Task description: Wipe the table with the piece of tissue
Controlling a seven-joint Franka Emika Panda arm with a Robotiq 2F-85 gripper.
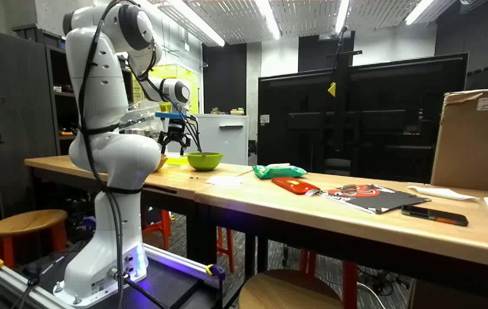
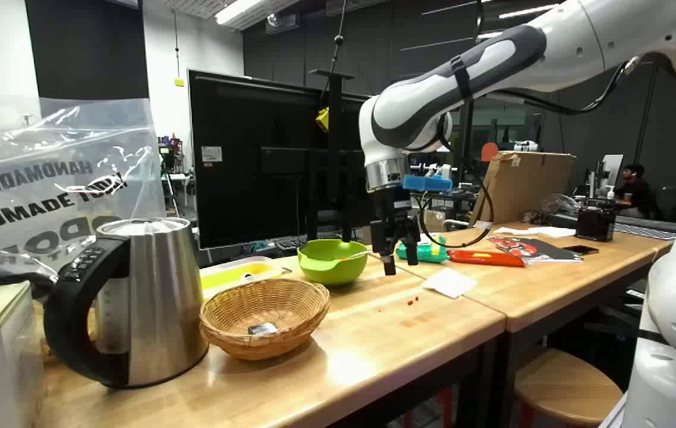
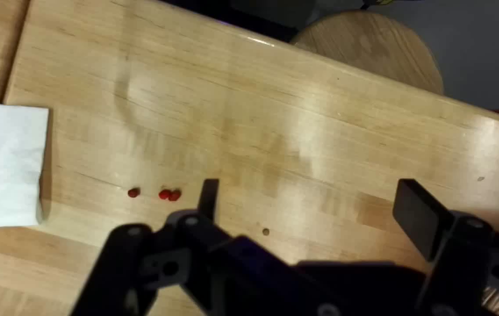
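The piece of tissue is a flat white folded sheet lying on the table, seen in both exterior views (image 1: 225, 180) (image 2: 449, 283) and at the left edge of the wrist view (image 3: 5, 166). The table has a light-brown wooden top (image 1: 252, 199) (image 2: 367, 345) (image 3: 275, 109). Small red bits (image 3: 170, 195) lie on it near the tissue; they also show in an exterior view (image 2: 414, 301). My gripper (image 3: 313, 202) is open and empty, pointing down above the table, beside the tissue and not touching it. It shows in both exterior views (image 1: 173, 148) (image 2: 401, 261).
A green bowl (image 2: 329, 270) stands close to the gripper. A wicker basket (image 2: 254, 309), a yellow tray (image 2: 236, 274) and a steel kettle (image 2: 162, 297) are nearby. A green wipes pack (image 1: 278, 171), red pouch (image 1: 294, 185), magazine (image 1: 381, 201) and phone (image 1: 434, 215) lie along the table.
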